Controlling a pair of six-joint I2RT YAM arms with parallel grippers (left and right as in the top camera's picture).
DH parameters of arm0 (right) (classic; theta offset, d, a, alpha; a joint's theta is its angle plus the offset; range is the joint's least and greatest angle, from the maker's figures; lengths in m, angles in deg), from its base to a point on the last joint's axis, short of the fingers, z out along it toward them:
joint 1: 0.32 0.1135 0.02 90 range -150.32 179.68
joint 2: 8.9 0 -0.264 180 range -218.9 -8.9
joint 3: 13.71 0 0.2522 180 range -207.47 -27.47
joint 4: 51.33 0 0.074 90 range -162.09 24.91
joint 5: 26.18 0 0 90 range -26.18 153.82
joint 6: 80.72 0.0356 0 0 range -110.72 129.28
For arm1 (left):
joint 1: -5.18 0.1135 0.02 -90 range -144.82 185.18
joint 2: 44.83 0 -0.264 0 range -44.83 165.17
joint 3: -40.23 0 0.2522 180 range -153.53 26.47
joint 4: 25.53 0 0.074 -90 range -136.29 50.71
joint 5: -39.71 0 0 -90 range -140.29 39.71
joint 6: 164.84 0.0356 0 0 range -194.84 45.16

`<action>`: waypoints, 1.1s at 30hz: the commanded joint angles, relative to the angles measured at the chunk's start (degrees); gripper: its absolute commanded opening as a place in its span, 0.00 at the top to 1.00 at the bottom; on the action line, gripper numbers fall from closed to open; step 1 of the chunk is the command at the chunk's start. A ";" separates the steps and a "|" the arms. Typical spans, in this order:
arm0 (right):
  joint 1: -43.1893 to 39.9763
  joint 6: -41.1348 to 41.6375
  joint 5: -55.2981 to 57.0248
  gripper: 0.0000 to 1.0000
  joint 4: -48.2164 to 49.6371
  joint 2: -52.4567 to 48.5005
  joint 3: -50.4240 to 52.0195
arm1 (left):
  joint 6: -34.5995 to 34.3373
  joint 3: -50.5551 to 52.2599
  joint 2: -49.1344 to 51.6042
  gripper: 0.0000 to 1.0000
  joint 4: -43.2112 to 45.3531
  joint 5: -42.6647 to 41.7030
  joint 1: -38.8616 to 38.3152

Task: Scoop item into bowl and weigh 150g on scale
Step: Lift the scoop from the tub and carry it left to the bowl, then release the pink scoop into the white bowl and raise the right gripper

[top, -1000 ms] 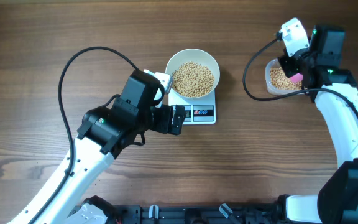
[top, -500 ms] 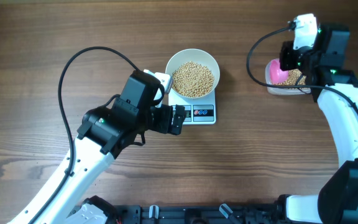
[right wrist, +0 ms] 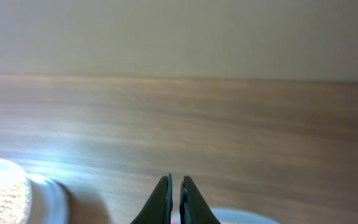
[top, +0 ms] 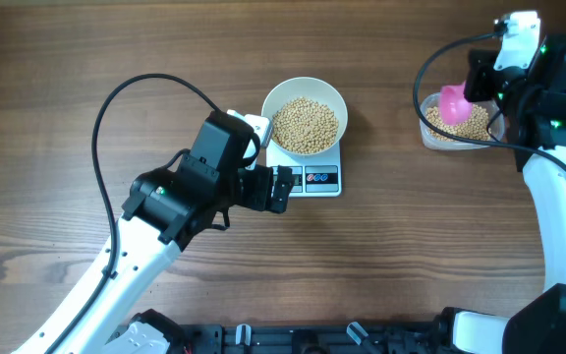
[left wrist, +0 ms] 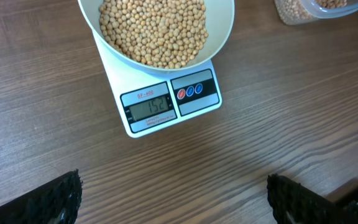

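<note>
The left claw [top: 283,189] hangs wide open and empty, just beside the scale [left wrist: 166,106]. The scale's little screen looks like 152, so I think the weighing is nearly done. The white bowl [left wrist: 222,31] sits on the scale, full of small round yellow beans [left wrist: 154,28]. Farther off, the right claw [right wrist: 175,196] is shut, it seems on a pink scoop [top: 453,101] over the tub [top: 426,126].

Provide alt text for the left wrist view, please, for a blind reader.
A white bowl filled with beige beans sits on a small white scale whose display appears to read 152. The open left claw shows as dark fingertips at the bottom corners; a clear tub peeks in top right.
</note>
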 commanded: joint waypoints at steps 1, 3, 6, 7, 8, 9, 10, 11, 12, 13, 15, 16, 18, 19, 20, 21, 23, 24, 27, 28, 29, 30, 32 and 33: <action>0.09 10.27 -15.26 0.96 6.38 1.25 -0.61 | 1.18 0.15 -0.04 0.00 0.13 0.52 -0.26; 0.44 13.86 -19.43 0.96 10.34 1.25 -0.61 | 1.18 0.15 -0.04 0.00 0.13 0.52 -0.26; 2.45 14.75 -22.73 0.96 13.70 1.22 -0.61 | 1.18 0.15 -0.04 0.00 0.13 0.52 -0.26; 3.39 14.73 -22.71 0.96 13.77 1.20 -0.61 | 1.18 0.15 -0.04 0.00 0.13 0.52 -0.26; 4.44 14.71 -22.71 0.96 13.77 1.07 -0.61 | 1.18 0.15 -0.04 0.00 0.13 0.52 -0.26; 5.33 14.71 -22.73 0.96 13.79 0.90 -0.61 | 1.18 0.15 -0.04 0.00 0.13 0.52 -0.26; 6.58 14.67 -22.71 0.96 13.94 0.63 -0.61 | 1.18 0.15 -0.04 0.00 0.13 0.52 -0.26; 8.13 13.92 -22.75 0.96 14.25 0.13 -0.61 | 1.18 0.15 -0.04 0.00 0.13 0.52 -0.26; 9.07 13.00 -22.86 0.96 14.45 -0.11 -0.61 | 1.18 0.15 -0.04 0.00 0.13 0.52 -0.26; 10.40 11.89 -22.84 0.96 14.71 -0.44 -0.61 | 1.18 0.15 -0.04 0.00 0.13 0.52 -0.26; 13.05 10.08 -22.82 0.96 15.78 -1.09 -0.61 | 1.18 0.15 -0.04 0.00 0.13 0.52 -0.26; 14.25 9.73 -22.82 0.96 16.57 -1.38 -0.61 | 1.18 0.15 -0.04 0.00 0.13 0.52 -0.26; 16.31 9.62 -22.84 0.96 18.82 -1.99 -0.61 | 1.18 0.15 -0.04 0.00 0.13 0.52 -0.26; 17.55 9.62 -22.82 0.96 20.41 -2.36 -0.61 | 1.18 0.15 -0.04 0.00 0.13 0.52 -0.26; 18.53 9.64 -22.82 0.96 21.90 -2.78 -0.61 | 1.18 0.15 -0.04 0.00 0.13 0.52 -0.26; 19.47 9.68 -22.82 0.96 23.39 -3.15 -0.61 | 1.18 0.15 -0.04 0.00 0.13 0.52 -0.26; 21.22 9.68 -22.80 0.96 25.94 -4.11 -0.61 | 1.18 0.15 -0.04 0.00 0.13 0.52 -0.26; 22.03 9.68 -22.71 0.96 26.91 -4.68 -0.61 | 1.18 0.15 -0.04 0.00 0.13 0.52 -0.26; 24.39 9.70 -22.10 0.96 29.22 -6.67 -0.61 | 1.18 0.15 -0.04 0.00 0.13 0.52 -0.26; 25.05 9.90 -21.66 0.96 29.97 -7.43 -0.61 | 1.18 0.15 -0.04 0.00 0.13 0.52 -0.26; 25.64 10.56 -21.09 0.96 30.99 -8.22 -0.61 | 1.18 0.15 -0.04 0.00 0.13 0.52 -0.26; 26.14 10.71 -20.92 0.96 32.09 -9.03 -0.61 | 1.18 0.15 -0.04 0.00 0.13 0.52 -0.26; 27.10 10.88 -20.85 0.96 34.45 -10.64 -0.61 | 1.18 0.15 -0.04 0.00 0.13 0.52 -0.26; 27.52 10.91 -20.85 0.96 35.65 -11.50 -0.61 | 1.18 0.15 -0.04 0.00 0.13 0.52 -0.26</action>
